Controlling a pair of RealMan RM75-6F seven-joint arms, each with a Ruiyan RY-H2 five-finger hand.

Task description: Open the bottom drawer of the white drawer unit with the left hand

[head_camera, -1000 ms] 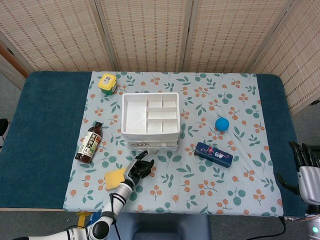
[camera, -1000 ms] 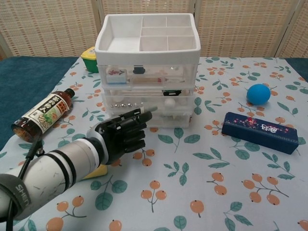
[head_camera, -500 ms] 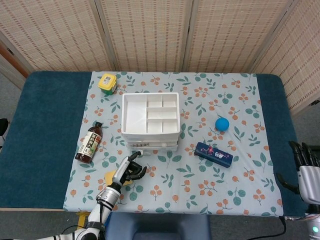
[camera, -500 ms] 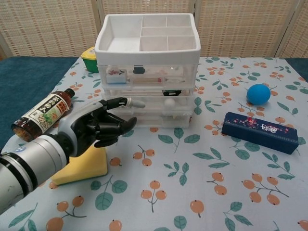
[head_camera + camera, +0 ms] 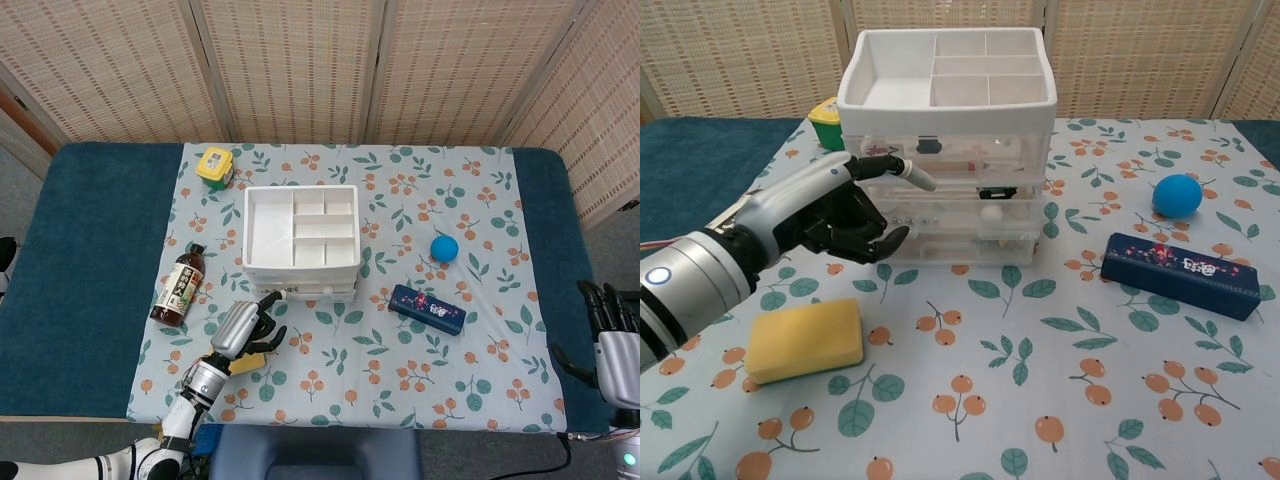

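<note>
Chest view gives the close look: the left hand (image 5: 835,215) hovers at the front of the drawer unit (image 5: 946,150), near its left corner, holding nothing. One finger (image 5: 902,170) points out toward the upper drawers while the rest curl loosely underneath, the thumb reaching toward the lower drawers; whether any of them touches the front I cannot tell. All the clear drawers sit flush, the bottom drawer (image 5: 960,245) among them, closed and level with the ones above. The unit stands on the flowered cloth (image 5: 1040,400) toward the back of the desk, its white top tray divided into compartments.

Just below the hand's forearm lies a yellow sponge (image 5: 805,340), flat on the cloth. Off to the right, a blue ball (image 5: 1177,195) rests well apart from the unit, and in front of it a dark blue box (image 5: 1185,275) lies at a slant. A yellow-lidded jar (image 5: 825,120) peeks out behind the unit's left side.

From the head view, the left hand (image 5: 245,328) comes in from the near edge, fingers up at the unit's (image 5: 301,240) front left corner. A sauce bottle (image 5: 180,285) lies on its side to the left of the unit, cap pointing away. The right hand (image 5: 610,335) hangs far off at the desk's right edge (image 5: 560,300), well apart from everything, empty, fingers spread and upright.
</note>
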